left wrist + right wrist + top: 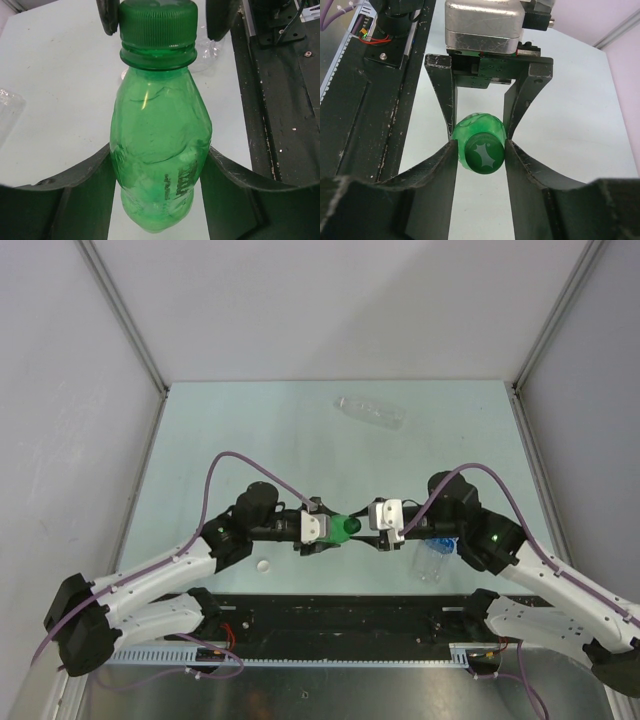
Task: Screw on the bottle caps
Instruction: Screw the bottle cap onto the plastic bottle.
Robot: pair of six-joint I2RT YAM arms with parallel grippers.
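we've got the green bottle (345,528) held sideways in the middle of the overhead view, left gripper (160,165) clamped on its body. the right gripper (481,146) has its jaws narrow around the green cap (484,156), but we can't tell if they really bite. our worry: a loose pinch just slips round the cap, a skewed turn cross-threads it, or the bottle twists in the left jaws.

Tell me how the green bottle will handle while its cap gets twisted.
The green bottle looks empty and creased, so it is probably light and apt to buckle if squeezed harder. Its smooth round body may spin inside the left gripper.
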